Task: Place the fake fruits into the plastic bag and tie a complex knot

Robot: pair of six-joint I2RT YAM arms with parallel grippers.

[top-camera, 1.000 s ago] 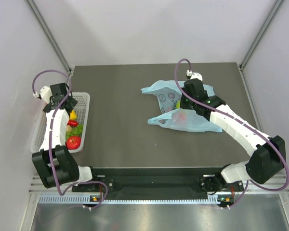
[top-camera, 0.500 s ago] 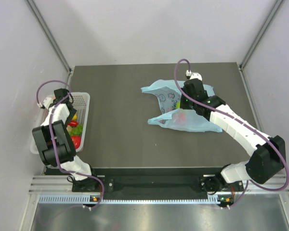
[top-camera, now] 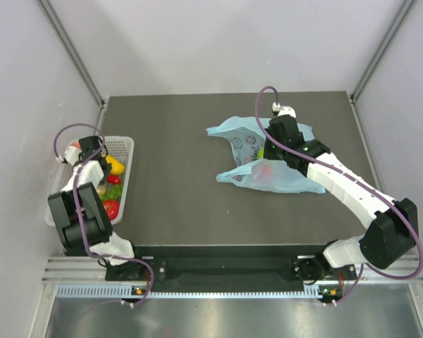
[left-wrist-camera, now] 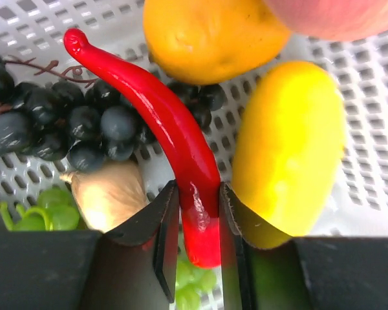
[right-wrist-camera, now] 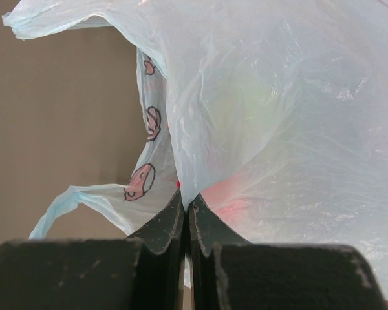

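L gripper, wide a sec ago, now sits low in the basket w/ jaws clamped on a red chili, ready to lift, while R gripper pinches the bag mid-table, one red fruit inside.

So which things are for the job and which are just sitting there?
For the job: plastic bag, pinched by the right fingers; red pepper, between the left fingers; yellow fruit; orange fruit; dark grapes; green grapes.
Just there: white basket; table.
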